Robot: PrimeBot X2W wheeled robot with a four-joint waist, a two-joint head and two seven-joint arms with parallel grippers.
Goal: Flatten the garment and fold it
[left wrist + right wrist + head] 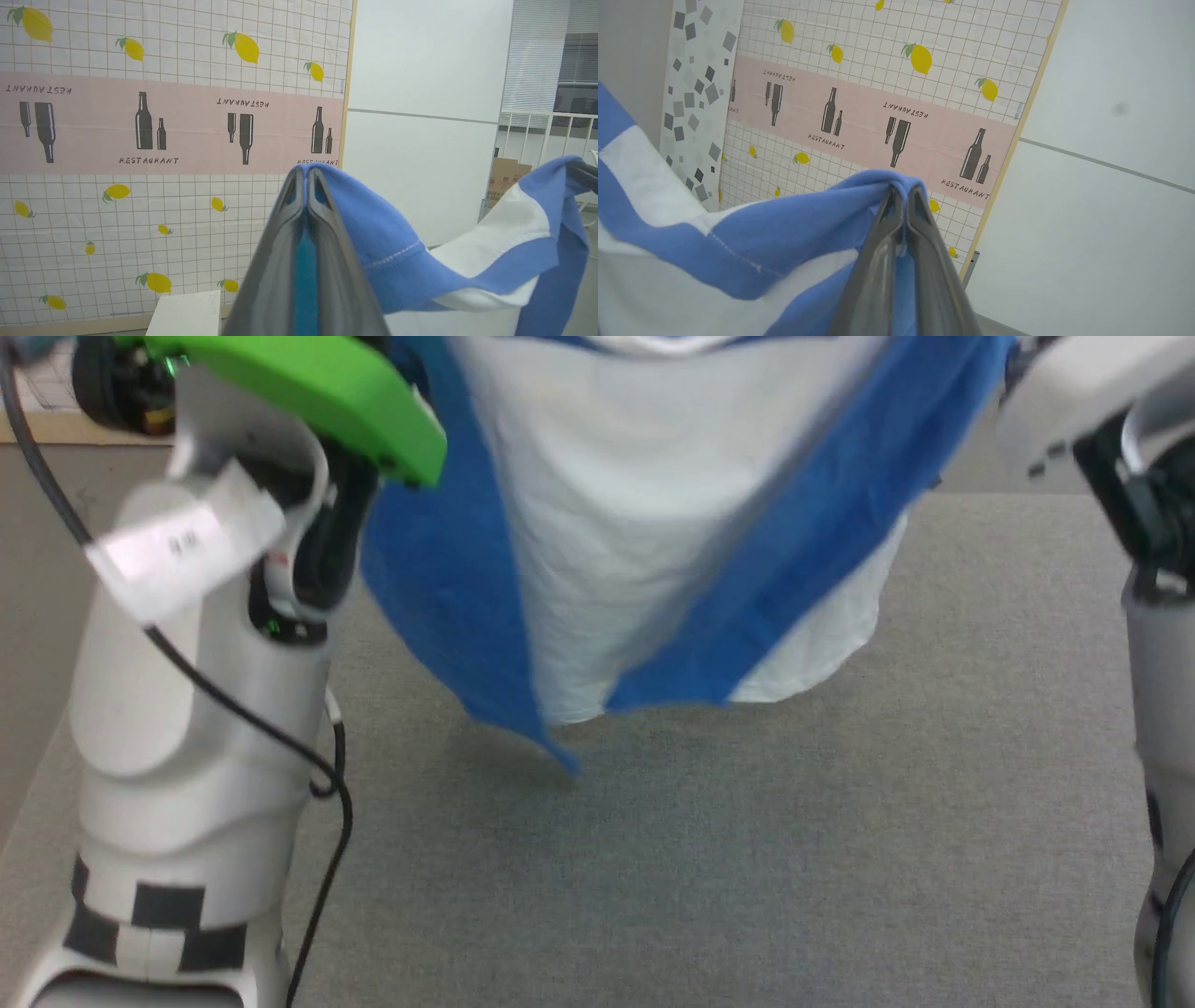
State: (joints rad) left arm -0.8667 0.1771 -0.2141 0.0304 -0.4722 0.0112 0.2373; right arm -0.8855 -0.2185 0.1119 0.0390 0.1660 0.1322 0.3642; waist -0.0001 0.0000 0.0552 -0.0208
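Hanging garment [635,523] pinched by L tool [306,176] & R tool [905,192].

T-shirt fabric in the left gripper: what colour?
Blue: the left gripper pinches a blue part of the T-shirt, clearest in the left wrist view.

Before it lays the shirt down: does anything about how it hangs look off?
Yes. The shirt, pinched by the left fingers and right fingers, hangs uneven above the grey surface: a blue band slants across the white body, and the bottom edge dips to a blue tip. It looks twisted, not flat.
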